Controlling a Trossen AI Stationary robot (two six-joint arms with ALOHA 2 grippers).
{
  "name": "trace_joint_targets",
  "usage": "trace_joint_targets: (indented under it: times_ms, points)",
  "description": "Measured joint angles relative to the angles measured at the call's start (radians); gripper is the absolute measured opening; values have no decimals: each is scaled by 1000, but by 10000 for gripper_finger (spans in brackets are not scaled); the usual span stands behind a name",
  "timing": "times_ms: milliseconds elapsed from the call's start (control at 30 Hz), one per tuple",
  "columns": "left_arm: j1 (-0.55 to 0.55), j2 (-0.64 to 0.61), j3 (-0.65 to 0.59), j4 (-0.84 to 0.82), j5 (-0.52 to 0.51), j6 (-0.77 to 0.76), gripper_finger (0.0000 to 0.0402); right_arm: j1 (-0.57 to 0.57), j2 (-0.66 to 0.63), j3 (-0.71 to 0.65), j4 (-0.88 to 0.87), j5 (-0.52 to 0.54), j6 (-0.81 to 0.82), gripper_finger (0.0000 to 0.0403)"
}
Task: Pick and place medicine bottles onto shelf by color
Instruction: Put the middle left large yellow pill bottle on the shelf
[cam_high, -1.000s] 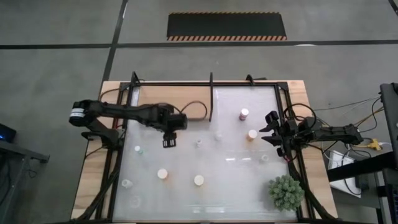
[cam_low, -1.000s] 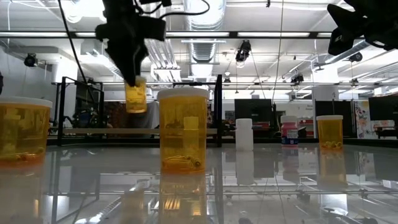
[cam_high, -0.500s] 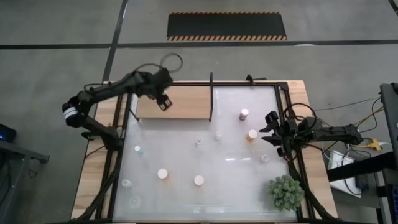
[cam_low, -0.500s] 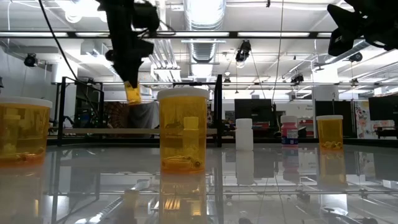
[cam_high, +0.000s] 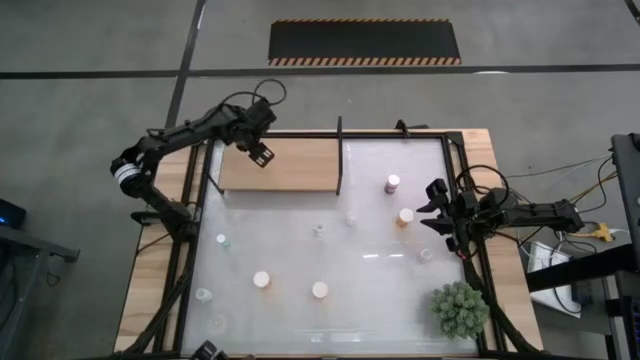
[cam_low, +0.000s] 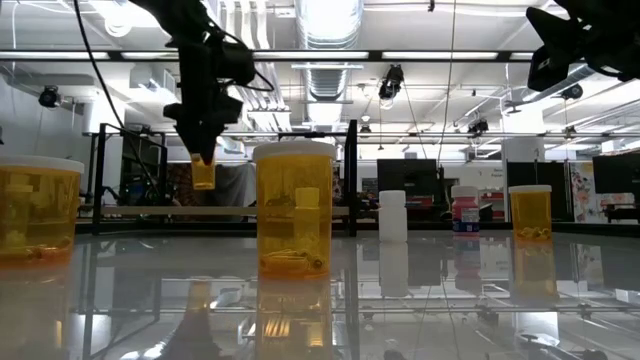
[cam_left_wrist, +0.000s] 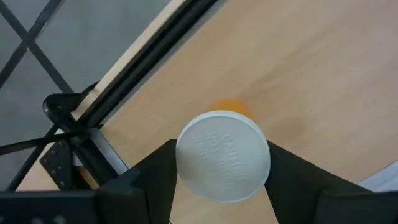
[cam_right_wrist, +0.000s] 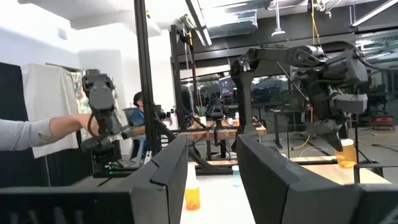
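Arms are sitting at opposite sides of the desk (cam_high: 330, 250). On the left, the arm is reaching from its base across the black frame, elbow bent, with its wrist pointing down over the far-left corner of the shelf (cam_high: 300, 165). Its left end effector (cam_high: 260, 155) is gripping an orange bottle (cam_low: 203, 172) by the white cap, the fingers (cam_left_wrist: 143, 180) pressing on either side of that cap. Seen level with the desk, the bottle is hanging upright below the end effector, clear of the board underneath. The pale wood and the black frame rail are lying directly beneath the end effector.

On the right, the other arm is lying folded across the desk's edge, and the right end effector (cam_high: 440, 215) is hovering with its fingers parted and nothing between them. Just beside it, toward the middle of the desk, an orange-bodied bottle (cam_high: 405, 216) is standing, with a maroon bottle (cam_high: 392, 183) a little farther off. A spiky green plant (cam_high: 460, 308) is sitting well apart from it, at the desk's corner.

Beyond the desk, a person's sleeve (cam_right_wrist: 31, 134) is showing.
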Motion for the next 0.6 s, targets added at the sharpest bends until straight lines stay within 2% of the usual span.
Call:
trace_joint_targets:
  times_ms: [600]
  points:
    - [-1, 106, 0, 9, 0, 21, 189, 0, 0, 0, -1, 0, 1, 128]
